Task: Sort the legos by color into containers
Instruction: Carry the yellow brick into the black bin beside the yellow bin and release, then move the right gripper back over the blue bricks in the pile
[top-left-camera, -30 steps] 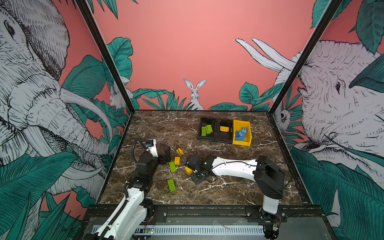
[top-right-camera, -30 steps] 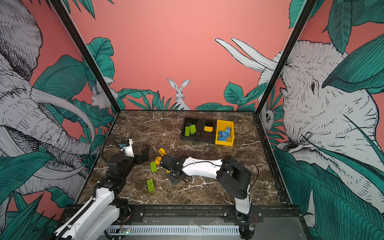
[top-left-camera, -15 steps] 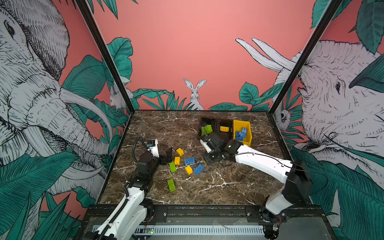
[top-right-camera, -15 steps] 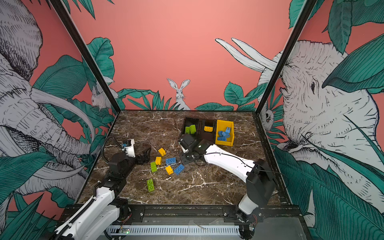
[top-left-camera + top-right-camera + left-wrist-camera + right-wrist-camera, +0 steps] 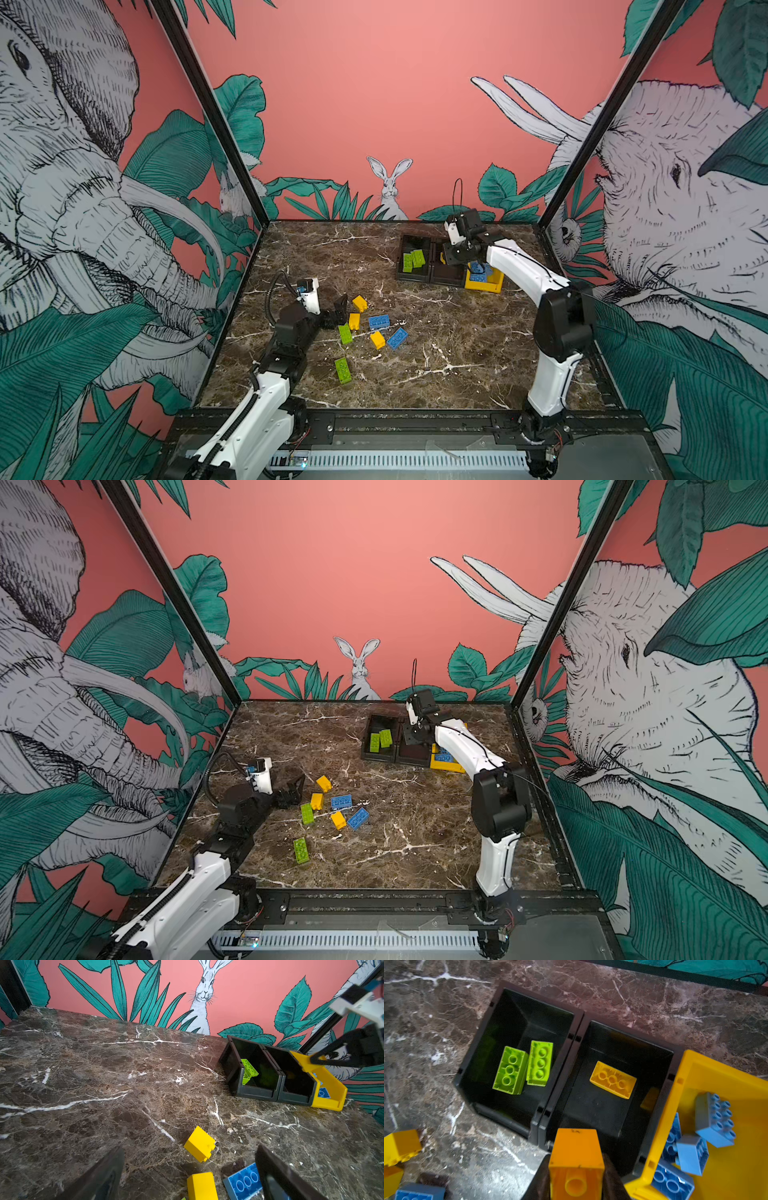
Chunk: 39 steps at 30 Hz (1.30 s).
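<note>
A: Right hand, state?
B: Right hand (image 5: 576,1178) is clenched on an orange-yellow brick (image 5: 576,1147), hollow underside showing in the right wrist view. It hangs over the low front wall of the middle black bin (image 5: 629,1043). Can't tell whether the brick touches the bin.
A: What's in that bin?
B: One yellow brick (image 5: 612,1079), underside up, on the bin floor.
A: Other bins?
B: Left black bin (image 5: 517,1001) is joined to the middle one and holds two lime green bricks (image 5: 509,1070), side by side, undersides up. Yellow bin (image 5: 695,1068) sits against the other side of the middle bin, with several blue bricks (image 5: 716,1120) piled inside.
A: Left hand?
B: Left hand (image 5: 337,312) is released, jaws wide, nothing in it. It is held well above the counter (image 5: 457,353), just beside the loose pile and well apart from the bins.
A: Loose pile?
B: Seven on the counter in both top views: three loose yellow bricks (image 5: 359,303), two loose blue bricks (image 5: 379,321), two loose green bricks (image 5: 345,333). One green lies apart from the rest, nearer the front edge. In the left wrist view a yellow one lies just ahead of the spread fingers (image 5: 99,1176), untouched.
</note>
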Available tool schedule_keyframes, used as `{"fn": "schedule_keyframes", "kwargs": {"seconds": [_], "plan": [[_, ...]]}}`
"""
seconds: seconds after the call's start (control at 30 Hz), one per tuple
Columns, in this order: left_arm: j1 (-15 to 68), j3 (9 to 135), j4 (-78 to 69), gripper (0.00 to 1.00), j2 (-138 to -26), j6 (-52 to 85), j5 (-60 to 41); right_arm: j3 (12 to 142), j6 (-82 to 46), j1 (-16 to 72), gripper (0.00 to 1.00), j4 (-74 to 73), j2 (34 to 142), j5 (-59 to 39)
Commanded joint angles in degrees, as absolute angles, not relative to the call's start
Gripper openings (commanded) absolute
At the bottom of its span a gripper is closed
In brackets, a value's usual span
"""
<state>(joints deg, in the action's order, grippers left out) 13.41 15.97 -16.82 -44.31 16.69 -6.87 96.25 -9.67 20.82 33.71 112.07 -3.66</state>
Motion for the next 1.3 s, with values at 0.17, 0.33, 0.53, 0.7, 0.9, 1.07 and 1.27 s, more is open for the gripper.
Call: {"fn": "schedule_keyframes", "kwargs": {"seconds": [0.17, 0.33, 0.53, 0.7, 0.9, 1.07, 1.27], "plan": [[13.27, 15.21, -18.38, 0.99, -43.70, 16.61, -7.28, 102.56, -7.91, 19.18, 0.27, 34.68, 118.70, -3.16], [13.25, 15.29, -18.46, 0.99, -44.06, 16.70, -7.47, 103.08, -7.82, 19.16, 0.42, 35.70, 119.35, -3.08], [13.23, 15.38, -18.44, 0.99, -44.05, 16.66, -7.68, 104.43, -6.85, 19.23, 0.62, 39.33, 117.12, -2.89], [13.27, 15.47, -17.41, 0.99, -42.96, 16.37, -7.14, 97.43, -7.33, 23.27, 0.63, 39.43, 108.38, -6.81], [13.27, 15.42, -16.09, 0.99, -41.15, 16.08, -6.05, 82.46, -9.72, 36.47, 0.67, 37.44, 98.41, -8.91], [13.28, 15.41, -16.01, 0.99, -41.09, 16.16, -5.89, 75.84, -12.00, 47.19, 0.71, 36.67, 97.39, -8.37], [13.27, 15.38, -16.08, 0.99, -41.05, 16.24, -5.95, 72.27, -6.30, 54.09, 0.77, 37.69, 99.36, -7.42]]}}
